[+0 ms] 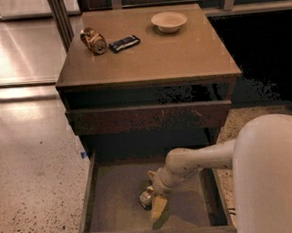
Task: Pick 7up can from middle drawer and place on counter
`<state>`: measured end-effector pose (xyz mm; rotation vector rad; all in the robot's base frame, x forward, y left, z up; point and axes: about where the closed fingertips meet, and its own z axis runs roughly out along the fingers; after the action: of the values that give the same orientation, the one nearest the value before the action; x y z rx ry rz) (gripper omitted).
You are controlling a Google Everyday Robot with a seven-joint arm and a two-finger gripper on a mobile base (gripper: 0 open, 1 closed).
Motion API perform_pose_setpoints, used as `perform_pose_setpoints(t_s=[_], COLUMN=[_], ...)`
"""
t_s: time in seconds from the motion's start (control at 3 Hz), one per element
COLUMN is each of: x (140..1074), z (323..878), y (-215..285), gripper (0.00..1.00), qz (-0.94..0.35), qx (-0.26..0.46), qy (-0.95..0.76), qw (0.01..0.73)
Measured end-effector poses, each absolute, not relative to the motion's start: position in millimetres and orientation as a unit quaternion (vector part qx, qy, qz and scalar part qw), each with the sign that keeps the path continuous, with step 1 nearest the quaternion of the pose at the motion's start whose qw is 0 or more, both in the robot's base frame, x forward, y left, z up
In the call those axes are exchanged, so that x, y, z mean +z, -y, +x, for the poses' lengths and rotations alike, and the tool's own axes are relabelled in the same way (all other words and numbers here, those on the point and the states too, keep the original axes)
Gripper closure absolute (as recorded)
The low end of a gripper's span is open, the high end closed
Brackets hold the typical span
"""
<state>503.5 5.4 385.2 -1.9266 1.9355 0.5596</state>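
Note:
The middle drawer is pulled out at the bottom, showing its dull grey-brown floor. The 7up can, pale with small red marks, lies on the floor near the drawer's front middle. My gripper reaches down into the drawer from the right. Its fingers are spread, and one yellowish finger lies just right of the can. The can sits at the gap between the fingers, low on the drawer floor. The counter is the reddish-brown top of the cabinet above.
On the counter stand a brown-gold can on its side, a dark flat packet and a pale bowl. A shut drawer front with pale scratches overhangs the open drawer. My white arm fills the lower right.

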Motion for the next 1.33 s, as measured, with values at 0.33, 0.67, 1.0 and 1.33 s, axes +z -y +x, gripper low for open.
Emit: perform_pose_setpoints(t_s=[0.33,0.67,1.0,1.33], x=[384.5,384.1,384.1,384.1], z=[507.1,507.1,507.1,507.1], y=[19.7,21.0,21.0,21.0], gripper=[0.0,0.0,0.19,0.42], qz=[-0.672,-0.671,-0.671,-0.671], qx=[0.176,0.175,0.175,0.175], qy=[-0.7,-0.701,-0.701,-0.701], qw=[0.165,0.165,0.165,0.165])
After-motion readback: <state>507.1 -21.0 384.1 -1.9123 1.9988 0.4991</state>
